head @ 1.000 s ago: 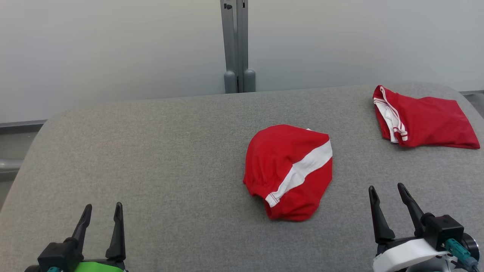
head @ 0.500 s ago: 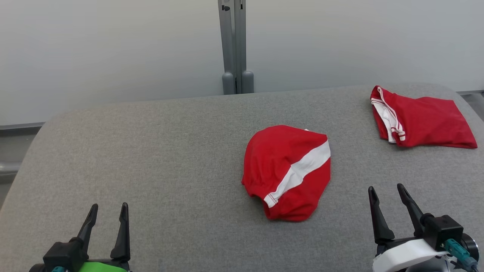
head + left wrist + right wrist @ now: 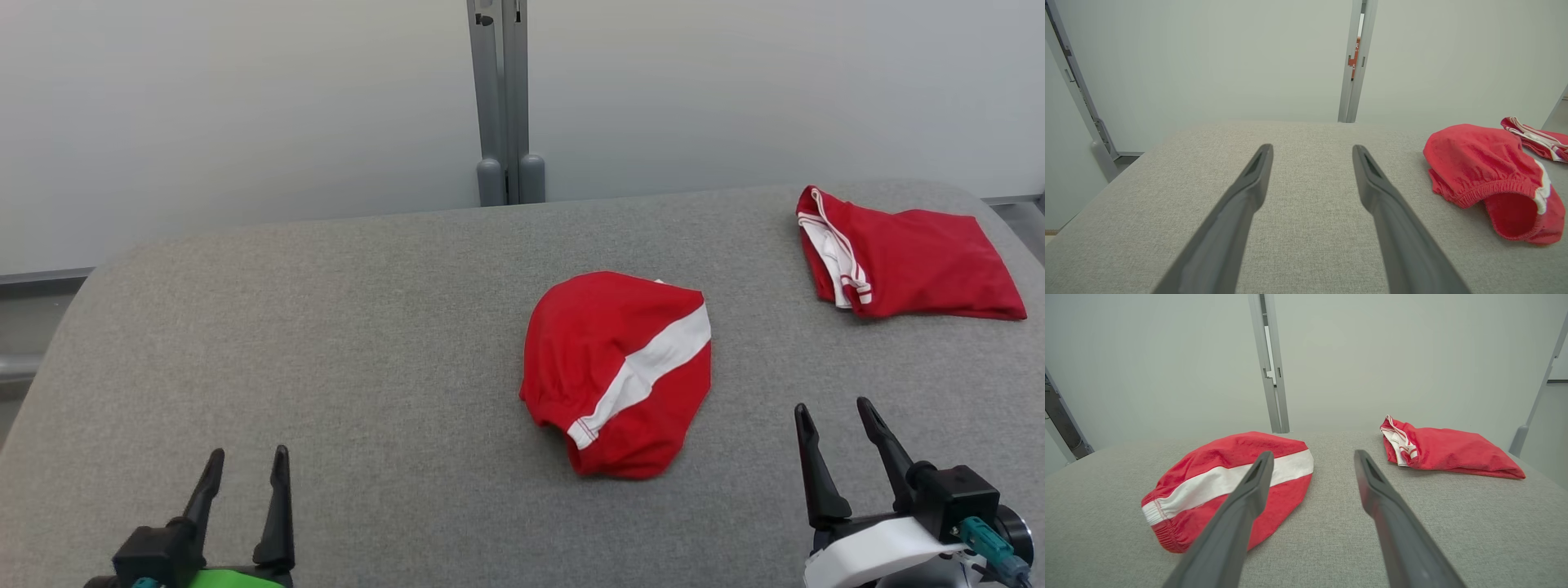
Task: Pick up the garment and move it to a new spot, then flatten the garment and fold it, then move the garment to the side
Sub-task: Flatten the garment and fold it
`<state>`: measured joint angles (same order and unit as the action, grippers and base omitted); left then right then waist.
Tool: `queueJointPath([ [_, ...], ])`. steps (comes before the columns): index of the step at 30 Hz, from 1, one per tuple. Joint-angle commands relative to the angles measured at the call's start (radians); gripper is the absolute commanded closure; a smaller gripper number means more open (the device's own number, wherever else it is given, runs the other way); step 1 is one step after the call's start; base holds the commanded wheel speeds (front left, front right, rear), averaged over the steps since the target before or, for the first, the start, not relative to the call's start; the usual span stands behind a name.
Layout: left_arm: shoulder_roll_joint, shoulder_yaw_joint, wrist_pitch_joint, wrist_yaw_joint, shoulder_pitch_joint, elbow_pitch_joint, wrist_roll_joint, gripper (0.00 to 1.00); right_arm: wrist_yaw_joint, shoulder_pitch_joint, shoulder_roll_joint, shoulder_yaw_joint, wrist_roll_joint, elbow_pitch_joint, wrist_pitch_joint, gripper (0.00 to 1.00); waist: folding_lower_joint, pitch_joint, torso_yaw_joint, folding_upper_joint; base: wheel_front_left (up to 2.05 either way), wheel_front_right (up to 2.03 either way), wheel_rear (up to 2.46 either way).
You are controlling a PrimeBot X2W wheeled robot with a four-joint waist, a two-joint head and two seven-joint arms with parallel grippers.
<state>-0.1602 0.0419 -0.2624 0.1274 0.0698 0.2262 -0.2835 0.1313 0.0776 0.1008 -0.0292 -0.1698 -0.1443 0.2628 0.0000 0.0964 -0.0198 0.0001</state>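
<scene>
A bunched red garment (image 3: 616, 371) lies mid-tabletop (image 3: 326, 327), with a second garment (image 3: 906, 261) at the far right. The head view shows its white stripe, the left wrist view its elastic opening (image 3: 1511, 204). On the left gripper (image 3: 249, 452) and the right gripper (image 3: 833, 405) the fingers are spread wide and hold nothing.

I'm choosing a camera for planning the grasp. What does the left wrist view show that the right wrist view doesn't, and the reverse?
Left wrist, not right wrist: the left gripper, open, and a look into the gathered opening of the crumpled garment. Right wrist, not left wrist: the right gripper, open, the long white stripe across that garment, and the second red garment whole rather than cut at the frame edge. Both: the two garments, the gray padded table and the gray post.
</scene>
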Motion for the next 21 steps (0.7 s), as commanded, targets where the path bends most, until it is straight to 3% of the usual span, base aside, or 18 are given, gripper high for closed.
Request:
queueJointPath([
  [1,0.011,0.017,-0.003,0.003,-0.014,0.010,0.016,0.00,-0.001,0.007,0.002,-0.002,-0.001,-0.001,0.003,0.00,0.0000,-0.001,0.003,-0.0001,0.00,0.00,0.00],
  [10,0.045,0.250,-0.003,0.004,-0.092,0.104,-0.013,0.00,-0.001,-0.015,0.003,-0.024,-0.001,-0.004,0.003,0.00,0.0000,-0.031,0.051,-0.0001,0.00,0.00,0.00],
  [21,0.075,0.478,-0.003,0.004,-0.205,0.251,-0.121,0.00,-0.001,-0.047,-0.001,-0.044,0.004,-0.008,0.003,0.00,0.0000,-0.100,0.175,-0.0001,0.00,0.00,0.00],
])
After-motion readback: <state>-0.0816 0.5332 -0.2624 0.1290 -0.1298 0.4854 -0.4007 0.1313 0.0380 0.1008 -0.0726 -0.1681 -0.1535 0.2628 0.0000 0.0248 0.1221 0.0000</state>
